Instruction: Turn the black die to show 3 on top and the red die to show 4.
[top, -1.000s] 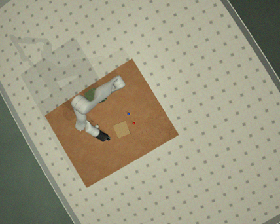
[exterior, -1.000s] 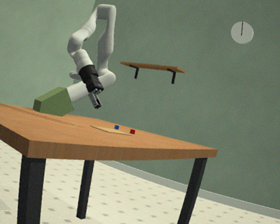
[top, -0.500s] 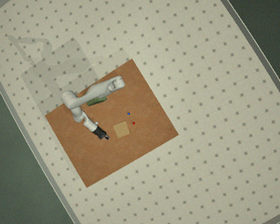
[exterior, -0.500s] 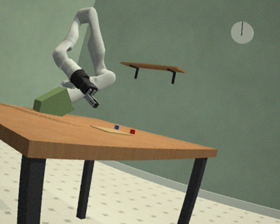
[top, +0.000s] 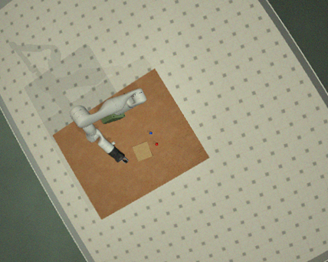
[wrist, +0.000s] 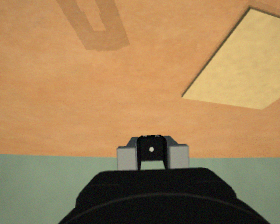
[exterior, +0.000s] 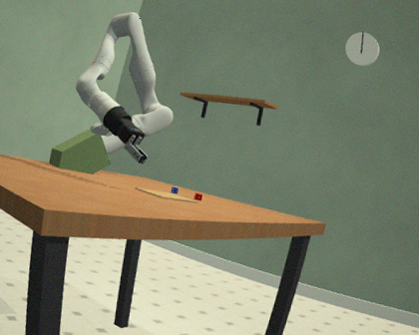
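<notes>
Black, with one white pip facing the wrist camera, the black die [wrist: 151, 149] sits pinched between the two grey fingers of the hand [exterior: 141, 156], which is partly closed on it and carries it in the air above the wooden worktop [exterior: 114, 210], well clear of the surface; seen from the side, the hand tilts downward and towards the mat [exterior: 166, 195], off to one side of it; from above, the hand [top: 124, 159] is near the mat's [top: 142, 151] edge but not over it; the tan mat lies flat on the worktop; the blue die [exterior: 174, 190] and the red die [exterior: 198, 196] rest on the worktop just beyond the mat, apart from each other; from above, both lie off the mat, the red die [top: 156, 144] close by its corner and the blue die [top: 151, 133] a little further out; their top faces are too small to read.
</notes>
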